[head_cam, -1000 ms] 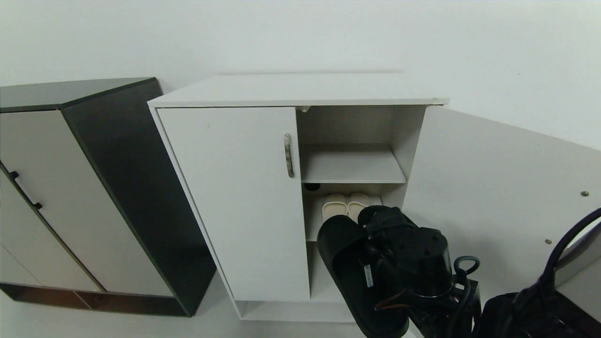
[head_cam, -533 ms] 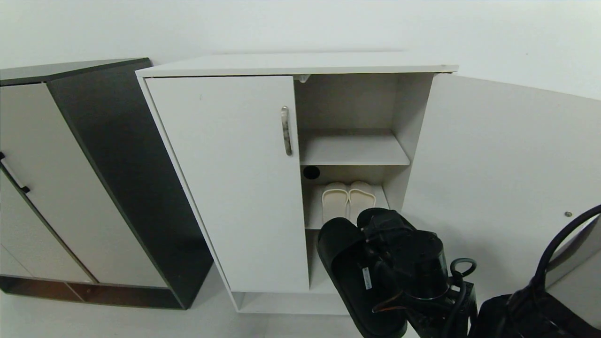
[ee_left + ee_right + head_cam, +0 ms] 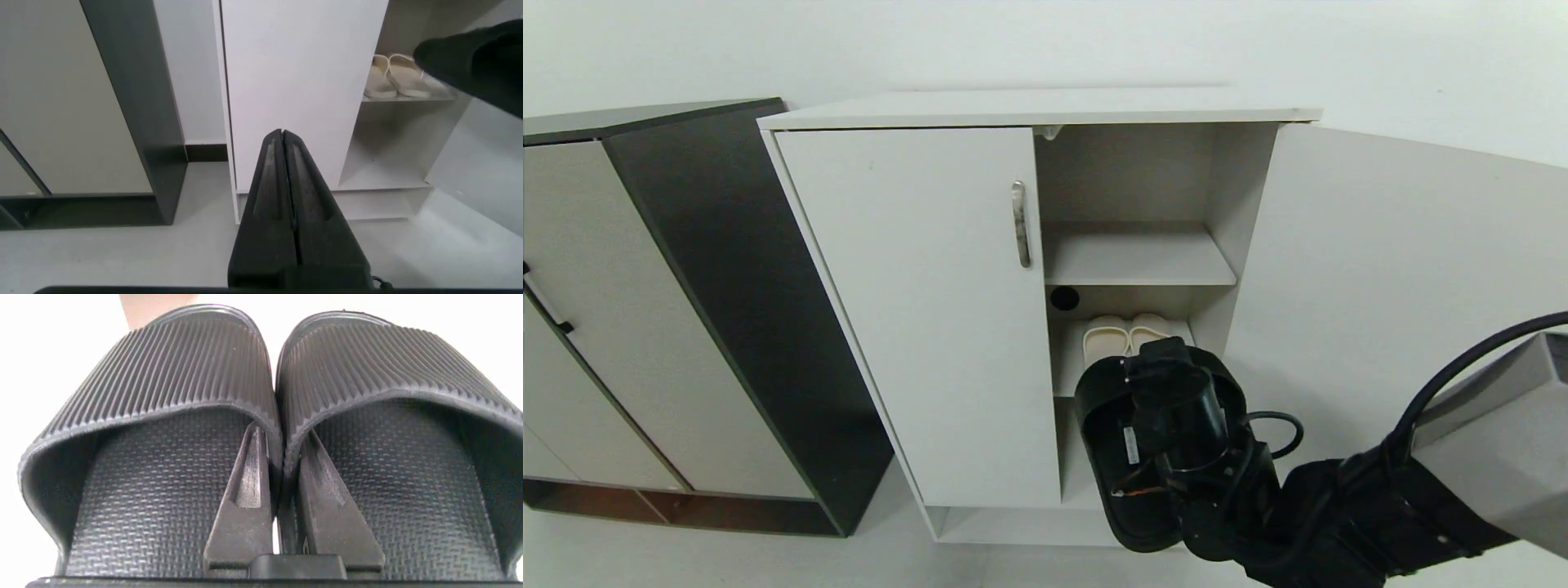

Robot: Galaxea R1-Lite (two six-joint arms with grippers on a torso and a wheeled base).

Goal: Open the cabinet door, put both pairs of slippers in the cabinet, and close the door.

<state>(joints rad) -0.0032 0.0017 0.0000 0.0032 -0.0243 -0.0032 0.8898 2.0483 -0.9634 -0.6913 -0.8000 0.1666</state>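
A: Before the cabinet [image 3: 1045, 106], head view: black pair [image 3: 1104, 465] location?
B: Held at the open side, near the shelved white pair [image 3: 1127, 336].
A: Left wrist?
B: Left claw [image 3: 282, 137] together, empty.
A: Right wrist?
B: Right claw [image 3: 282, 453] clamps both inner walls, so the pair should move as one.

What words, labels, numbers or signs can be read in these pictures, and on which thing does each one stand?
No text can be read.
A small white tag, where the right gripper holds the black slippers: too small to read.
The cabinet and the cream slippers on its shelf: no print to be seen.
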